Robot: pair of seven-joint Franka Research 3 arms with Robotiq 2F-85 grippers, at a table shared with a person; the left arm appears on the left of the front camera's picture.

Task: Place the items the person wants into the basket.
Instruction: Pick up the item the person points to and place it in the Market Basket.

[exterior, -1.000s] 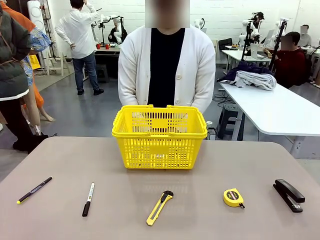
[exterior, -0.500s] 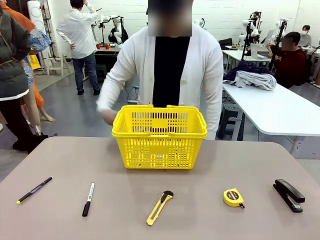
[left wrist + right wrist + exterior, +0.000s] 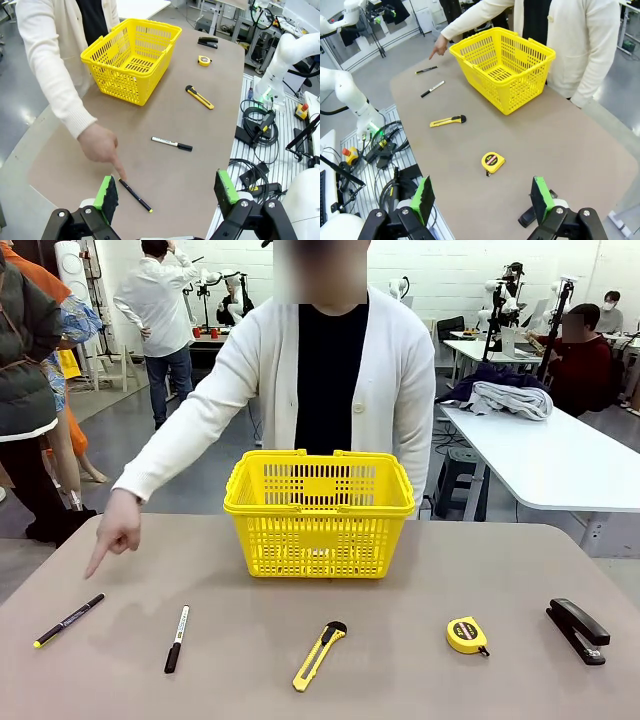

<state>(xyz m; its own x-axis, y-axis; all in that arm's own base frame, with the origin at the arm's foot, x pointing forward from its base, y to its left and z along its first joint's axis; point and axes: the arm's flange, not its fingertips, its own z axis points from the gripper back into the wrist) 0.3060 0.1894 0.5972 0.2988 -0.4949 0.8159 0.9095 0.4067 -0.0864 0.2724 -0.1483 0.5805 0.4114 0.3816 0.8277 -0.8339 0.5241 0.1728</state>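
As singled out by hand (image 3: pixel 118 530), takes pen (image 3: pixel 68 620) as wanted for basket (image 3: pixel 318 510) | left end effector (image 3: pixel 166 190), right end effector (image 3: pixel 481 196): gaping wide, empty

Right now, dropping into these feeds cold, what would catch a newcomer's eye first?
The yellow basket stands out first, at the middle of the table in front of the person. Next is the person's hand over the robot's left end, one finger pointing down at the pen. From the pen a row runs rightward: marker, knife, tape measure, stapler.
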